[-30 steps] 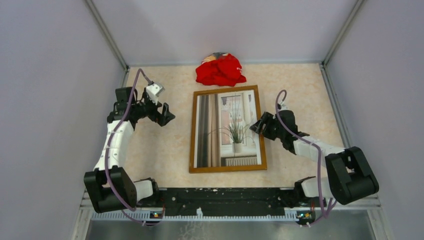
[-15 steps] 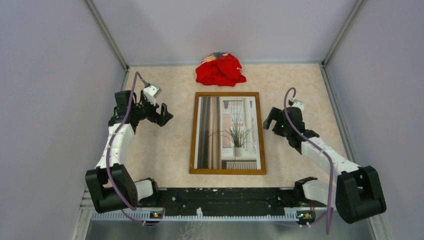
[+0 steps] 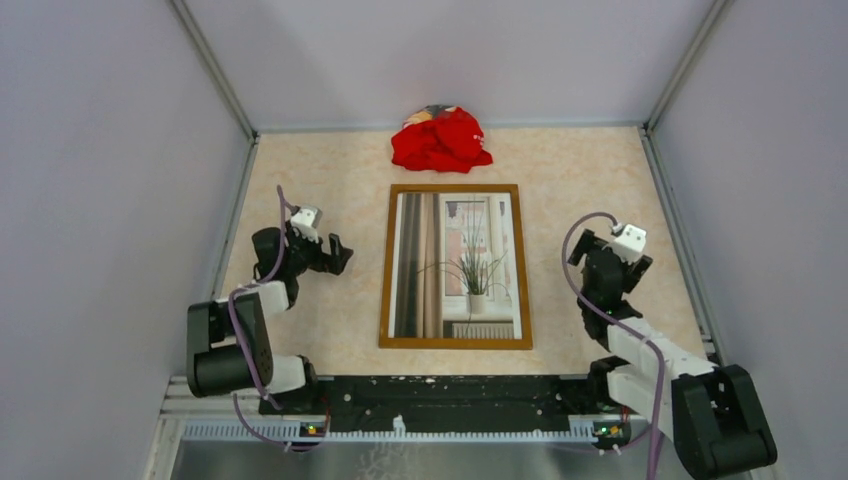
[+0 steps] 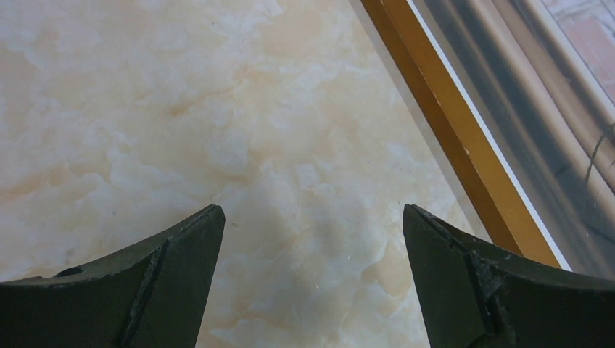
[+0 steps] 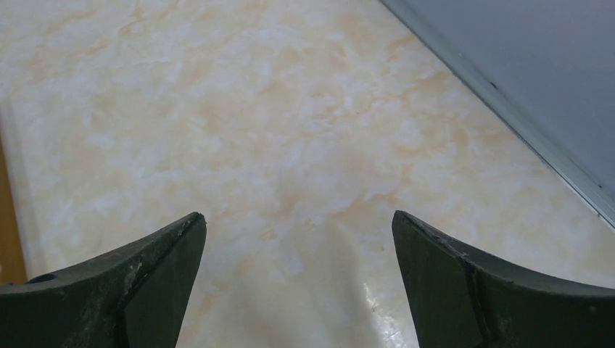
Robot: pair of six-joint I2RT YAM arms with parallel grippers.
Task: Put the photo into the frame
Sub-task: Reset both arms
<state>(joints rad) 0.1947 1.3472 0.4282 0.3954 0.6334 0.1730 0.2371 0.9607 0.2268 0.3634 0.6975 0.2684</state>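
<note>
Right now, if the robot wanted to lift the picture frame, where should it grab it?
Probably the long left strip of the frame, from the left: the open left gripper is nearest there. The frame lies flat on the table, so one finger must slip under that thin outer edge.

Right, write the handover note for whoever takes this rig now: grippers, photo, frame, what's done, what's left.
The left gripper is open and empty, above bare table just left of the frame.
The right gripper is open and empty, above bare table to the right of the frame, not touching it.
The photo lies picture-up inside the frame, flat at mid-table. A red cloth sits beyond it at the far edge.
Done: the photo looks seated in the frame.
Left: probably only a check of the fit.
</note>
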